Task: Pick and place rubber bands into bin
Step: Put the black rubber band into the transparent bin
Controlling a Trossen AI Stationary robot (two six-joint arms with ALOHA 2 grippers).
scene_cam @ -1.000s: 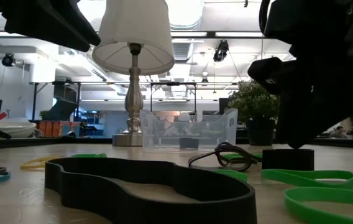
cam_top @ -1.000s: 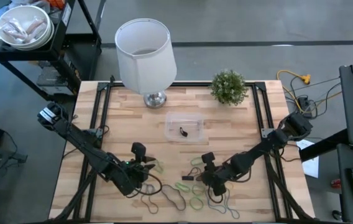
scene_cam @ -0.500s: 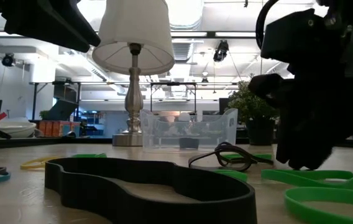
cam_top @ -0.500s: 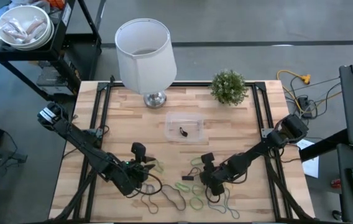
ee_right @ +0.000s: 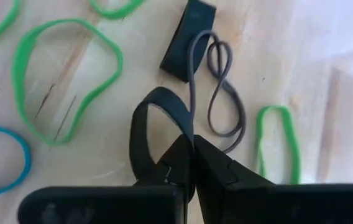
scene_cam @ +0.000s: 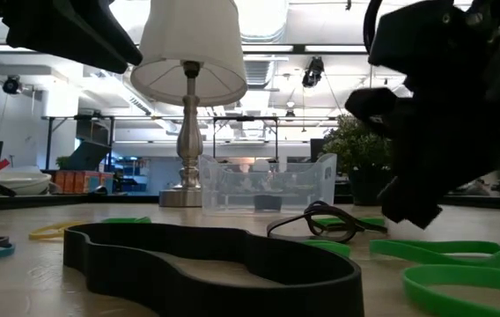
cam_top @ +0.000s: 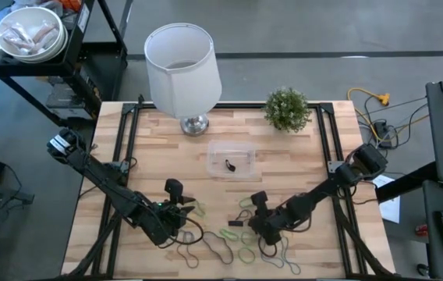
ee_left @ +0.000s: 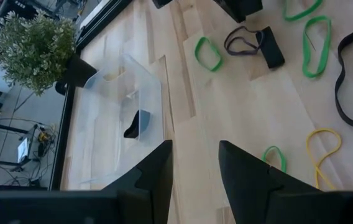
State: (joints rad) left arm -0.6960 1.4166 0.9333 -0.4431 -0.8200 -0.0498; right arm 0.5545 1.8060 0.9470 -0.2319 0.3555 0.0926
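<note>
Early stage: the bin (cam_top: 231, 159) at mid-worktop holds one or two dark pieces, most rubber bands (cam_top: 241, 242) lie at the near edge, the right gripper (ee_right: 192, 149) clamps a black band (ee_right: 146, 121), left jaws apart.

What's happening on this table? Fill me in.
Two robot arms are clearing rubber bands off a wooden table into a clear bin. The right gripper is low over the bands near the front edge, its fingers shut on a black band that loops up from them; a thin grey band and green ones lie around it. The left gripper waits open, above the table's front left. The bin, mid-table, already holds a dark band. Many bands are left on the table.
</note>
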